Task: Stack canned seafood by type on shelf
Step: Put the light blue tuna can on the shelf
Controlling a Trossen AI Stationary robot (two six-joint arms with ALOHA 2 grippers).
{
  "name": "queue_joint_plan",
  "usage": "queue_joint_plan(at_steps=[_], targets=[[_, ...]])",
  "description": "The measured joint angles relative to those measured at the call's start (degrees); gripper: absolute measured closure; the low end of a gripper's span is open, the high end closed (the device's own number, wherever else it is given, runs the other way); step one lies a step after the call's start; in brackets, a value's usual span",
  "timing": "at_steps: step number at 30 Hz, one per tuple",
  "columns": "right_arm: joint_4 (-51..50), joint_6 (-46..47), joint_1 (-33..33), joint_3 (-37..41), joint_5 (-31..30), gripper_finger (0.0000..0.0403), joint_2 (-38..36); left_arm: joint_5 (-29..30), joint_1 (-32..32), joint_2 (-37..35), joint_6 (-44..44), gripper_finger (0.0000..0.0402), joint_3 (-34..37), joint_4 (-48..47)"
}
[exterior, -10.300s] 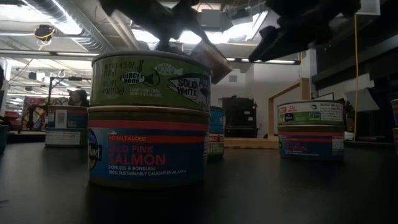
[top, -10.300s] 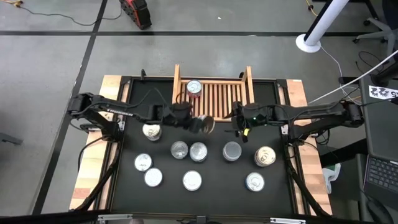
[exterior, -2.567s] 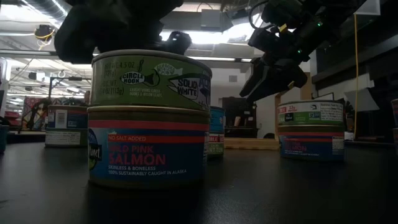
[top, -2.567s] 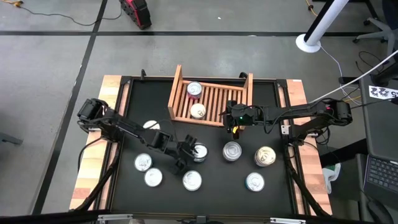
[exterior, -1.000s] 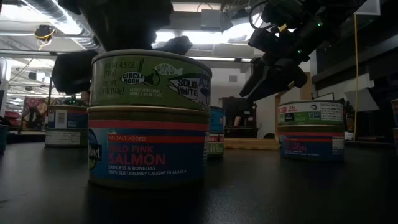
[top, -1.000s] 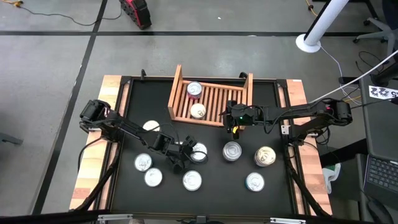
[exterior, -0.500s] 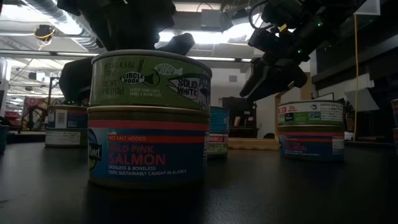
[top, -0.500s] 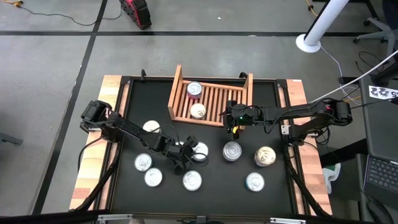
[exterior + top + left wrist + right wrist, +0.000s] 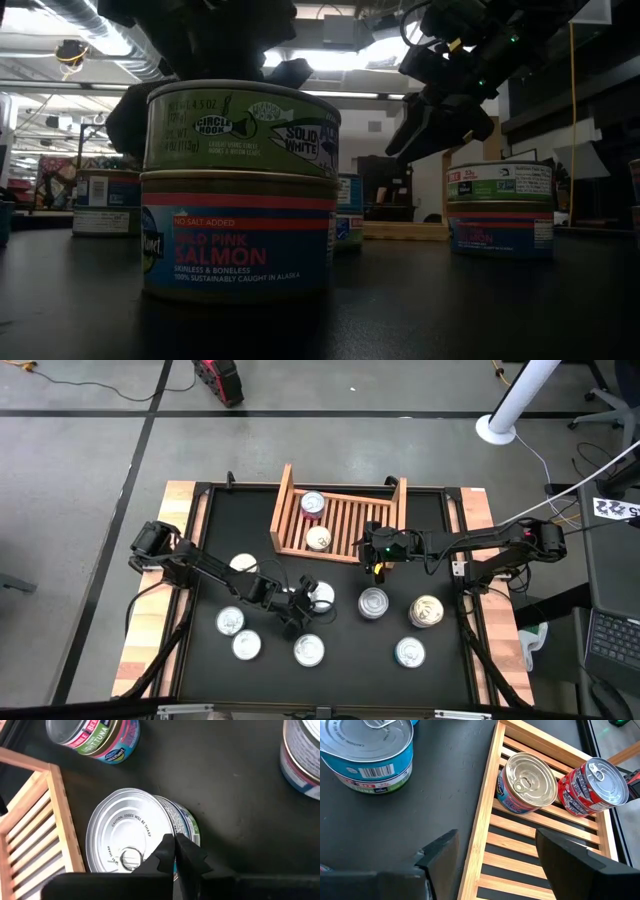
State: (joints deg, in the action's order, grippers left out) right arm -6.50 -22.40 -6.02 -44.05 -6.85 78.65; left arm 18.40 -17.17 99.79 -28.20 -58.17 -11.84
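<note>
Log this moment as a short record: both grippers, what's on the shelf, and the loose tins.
left gripper: shut, tips at the lid edge of a tin near the shelf
right gripper: open, empty, over the shelf's edge
on shelf: red tin and pink-and-blue tin, side by side, not stacked
loose tins: spread over the black table, some stacked two high
</note>
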Motion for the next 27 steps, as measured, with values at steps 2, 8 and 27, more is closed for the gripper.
queue_joint_plan(at_steps=[2,8,27], targets=[[0.0,0.0,0.0,0.0,0.0,0.0141,0.0,0.8,0.0,0.1,1.2,0.0399,0.1,0.6],[0.0,0.0,0.0,0.0,0.0,0.0141,0.0,1.6,0.1,0.1,4.5,0.04,0.1,1.5],[0.5,0.0,0.0,0.0,0.0,0.0141,0.0,9.4,0.9,-3.8,11.9,0.0401,0.1,0.6]])
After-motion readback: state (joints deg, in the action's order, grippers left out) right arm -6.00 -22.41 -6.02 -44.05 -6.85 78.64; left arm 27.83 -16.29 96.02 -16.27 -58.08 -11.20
